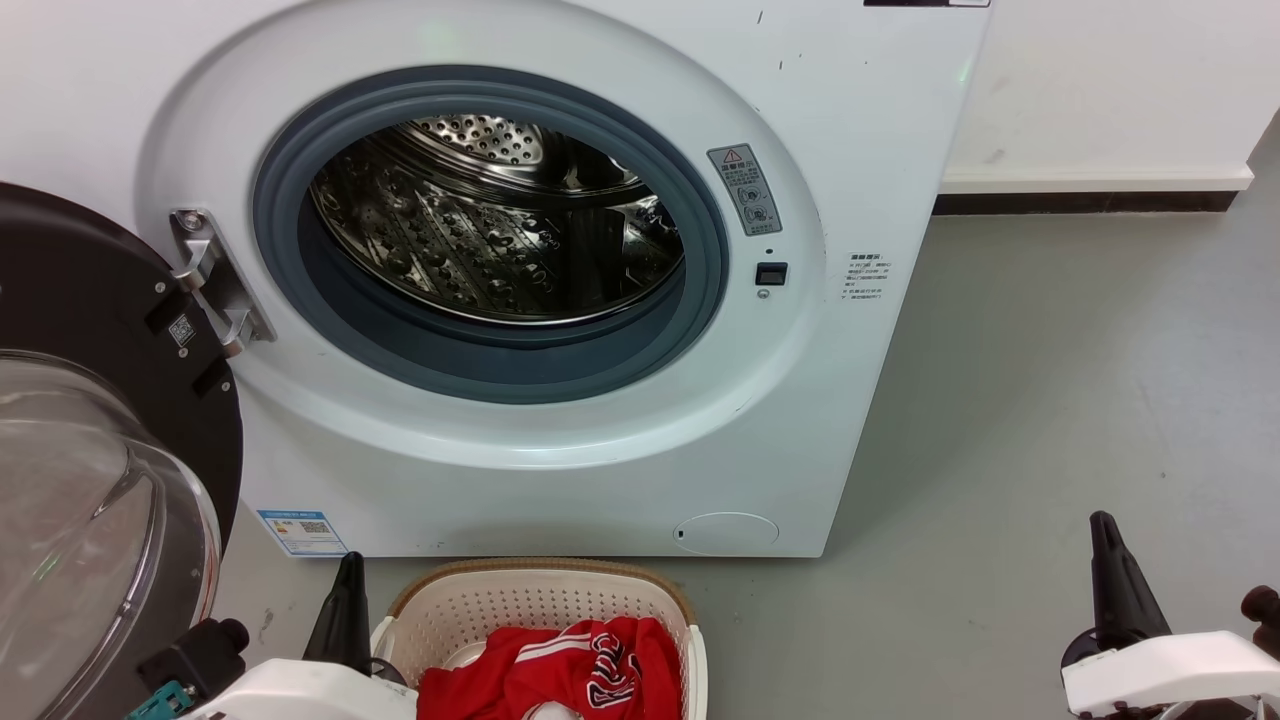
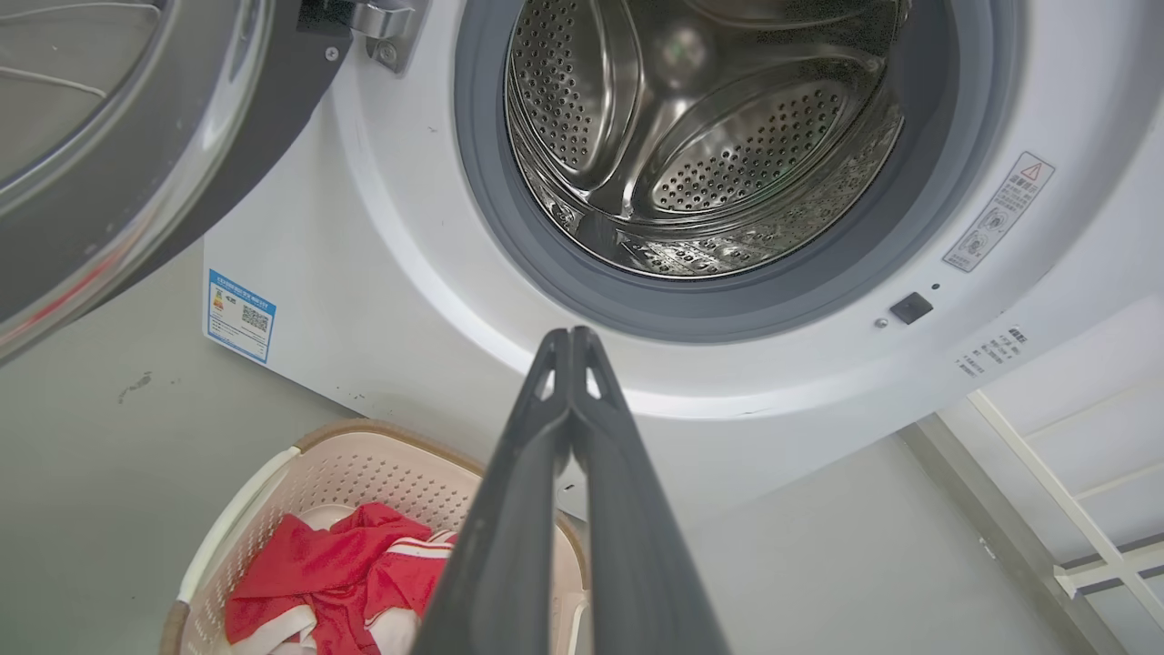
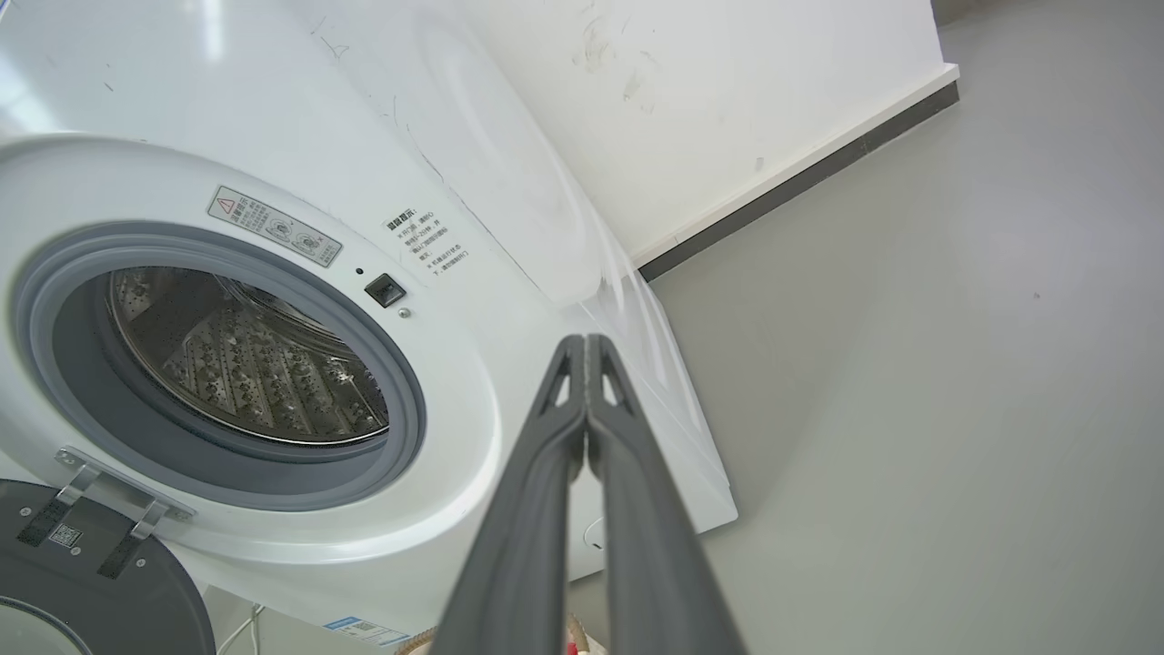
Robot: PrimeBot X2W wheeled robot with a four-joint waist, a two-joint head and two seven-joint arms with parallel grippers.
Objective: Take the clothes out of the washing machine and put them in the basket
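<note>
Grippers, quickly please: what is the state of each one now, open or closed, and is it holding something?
Left gripper: closed, holding nothing.
Right gripper: closed, holding nothing.

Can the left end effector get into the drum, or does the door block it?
Probably yes: the door stands swung aside, and nothing lies between the shut left end effector and the drum's open mouth.
</note>
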